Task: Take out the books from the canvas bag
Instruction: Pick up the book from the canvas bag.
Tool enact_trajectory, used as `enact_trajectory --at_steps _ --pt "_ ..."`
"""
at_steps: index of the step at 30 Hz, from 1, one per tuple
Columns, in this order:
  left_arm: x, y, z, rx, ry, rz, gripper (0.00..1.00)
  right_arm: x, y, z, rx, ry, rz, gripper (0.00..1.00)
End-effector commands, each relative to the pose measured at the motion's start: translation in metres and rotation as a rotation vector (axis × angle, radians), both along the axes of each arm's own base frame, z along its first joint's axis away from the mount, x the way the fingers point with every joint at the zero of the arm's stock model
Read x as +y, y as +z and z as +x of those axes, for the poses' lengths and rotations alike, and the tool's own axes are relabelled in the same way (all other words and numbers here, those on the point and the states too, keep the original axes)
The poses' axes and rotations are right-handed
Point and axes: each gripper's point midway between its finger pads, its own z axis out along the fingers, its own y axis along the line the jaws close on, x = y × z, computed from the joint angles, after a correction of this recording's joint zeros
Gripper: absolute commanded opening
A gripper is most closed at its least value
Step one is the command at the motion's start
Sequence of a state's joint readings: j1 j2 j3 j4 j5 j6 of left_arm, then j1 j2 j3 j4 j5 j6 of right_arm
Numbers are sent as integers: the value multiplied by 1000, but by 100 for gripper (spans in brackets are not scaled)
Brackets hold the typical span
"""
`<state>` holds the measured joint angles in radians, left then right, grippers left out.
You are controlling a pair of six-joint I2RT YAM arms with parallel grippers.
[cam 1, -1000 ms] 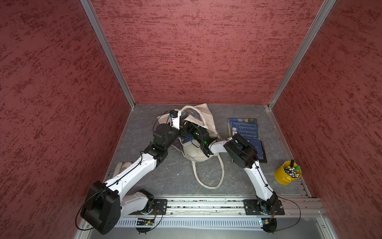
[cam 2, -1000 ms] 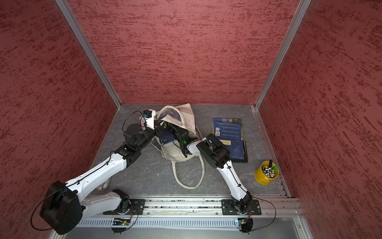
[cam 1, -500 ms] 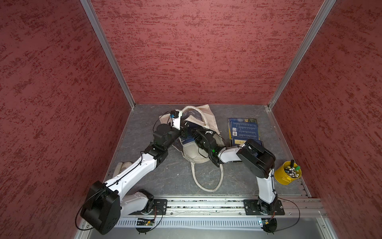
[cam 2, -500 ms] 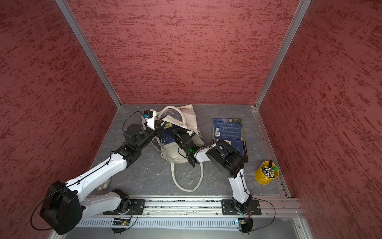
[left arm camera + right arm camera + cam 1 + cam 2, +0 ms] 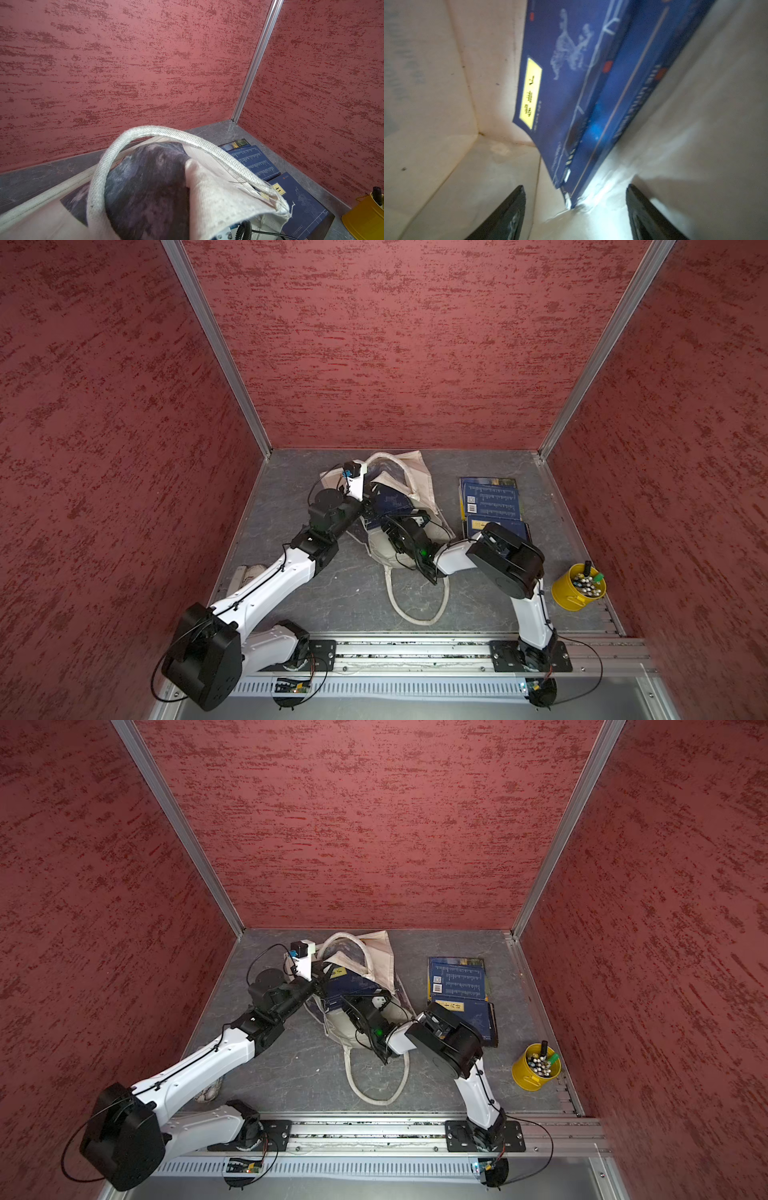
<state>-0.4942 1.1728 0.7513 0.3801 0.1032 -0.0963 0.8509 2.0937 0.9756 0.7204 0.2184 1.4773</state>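
Observation:
The cream canvas bag (image 5: 420, 477) (image 5: 381, 957) lies at the middle back of the table with its mouth toward the arms. My left gripper (image 5: 367, 494) (image 5: 318, 976) is at the bag's rim, shut on the cloth. In the left wrist view the lifted canvas bag (image 5: 218, 187) hides the fingers. My right gripper (image 5: 388, 522) (image 5: 575, 187) reaches into the mouth, open, its fingers (image 5: 508, 214) on either side of the corner of two navy books (image 5: 571, 87) inside. A navy book (image 5: 345, 984) shows in the opening. Two more navy books (image 5: 490, 499) (image 5: 457, 982) lie on the table to the right.
A small yellow bucket (image 5: 577, 587) (image 5: 536, 1067) of pens stands at the front right. The bag's long handle loop (image 5: 415, 614) trails toward the front rail. A pale crumpled object (image 5: 245, 576) lies under my left arm. Red walls close three sides.
My right arm's elbow has swung toward the front and right, and its wrist has turned, while the gripper stays in the bag's mouth. The left arm has not moved.

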Motion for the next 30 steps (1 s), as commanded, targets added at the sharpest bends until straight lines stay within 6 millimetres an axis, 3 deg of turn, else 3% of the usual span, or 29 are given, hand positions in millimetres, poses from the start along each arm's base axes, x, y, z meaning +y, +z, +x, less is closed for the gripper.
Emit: enact_trajectory --at_steps 1,10,23,30 --pt "-8 29 -7 -97 -41 -41 0 -2 -5 14 -13 -51 -21 73" --pt "-17 24 -13 -97 -82 -25 0 4 33 45 -170 -62 -42 55" --pt "-18 31 -15 -127 -89 -40 0 1 70 65 -275 -83 51 35" --pt "-17 31 -14 -125 -84 -38 0 -2 63 55 -293 -76 48 23"
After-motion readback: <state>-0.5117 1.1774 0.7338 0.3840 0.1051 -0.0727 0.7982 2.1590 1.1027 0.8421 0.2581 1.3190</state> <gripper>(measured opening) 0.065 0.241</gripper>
